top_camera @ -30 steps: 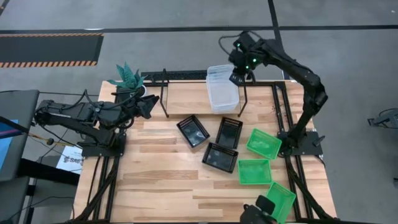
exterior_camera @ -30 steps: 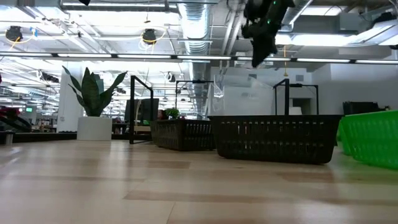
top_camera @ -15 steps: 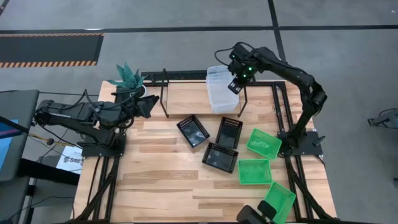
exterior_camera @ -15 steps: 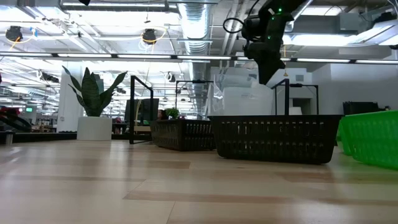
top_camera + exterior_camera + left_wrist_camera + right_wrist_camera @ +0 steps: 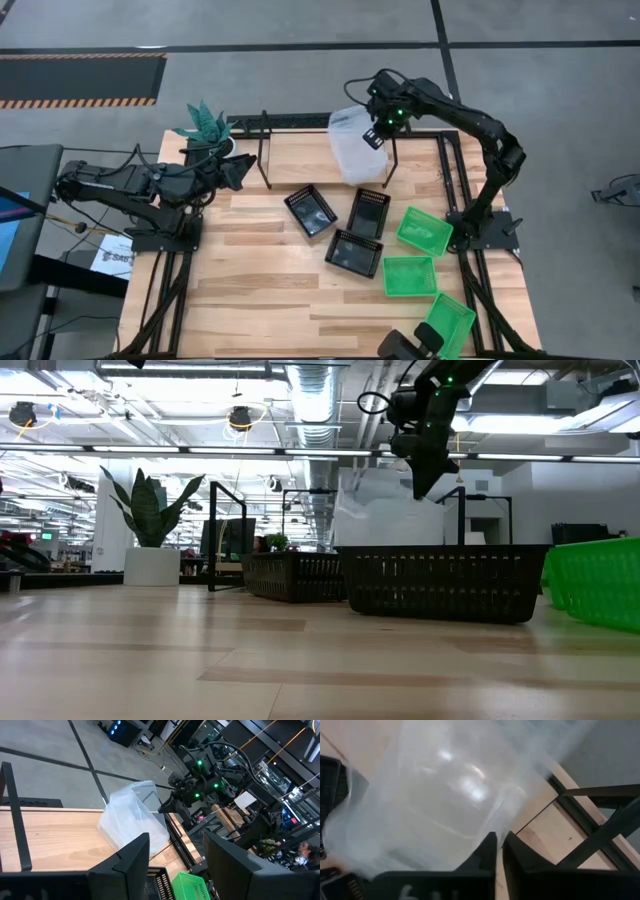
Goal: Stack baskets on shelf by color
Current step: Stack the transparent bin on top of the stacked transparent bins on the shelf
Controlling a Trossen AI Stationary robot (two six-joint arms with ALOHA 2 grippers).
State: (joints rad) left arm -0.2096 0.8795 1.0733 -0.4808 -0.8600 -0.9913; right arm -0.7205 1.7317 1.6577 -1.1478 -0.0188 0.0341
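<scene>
At the bottom right of the high view, closest to us, three green baskets (image 5: 410, 275) lie in a loose row on the desk (image 5: 260, 290). One sits right at the desk's bottom edge. The other two are a bit higher up.

Just left of the green ones, near the middle of the picture, are three black baskets (image 5: 353, 252). They sit close together. In the low view one black basket fills the middle of the picture, and a green one shows at the right edge.

At the left of the high view the left arm is held high over the desk's left side. Its jaws (image 5: 238, 172) are near a plant (image 5: 205, 125) in a white pot, at the upper left. They are partly open and hold nothing.

Farthest away, at the top middle, is the shelf (image 5: 300, 150) with its thin black hoops. The right arm reaches in from the right side. Its jaws (image 5: 372, 136) are pinched narrow on the rim of the clear baskets (image 5: 352, 148). They look stacked one inside another. They hang tilted, with one side tipped up, over the right part of the shelf.
</scene>
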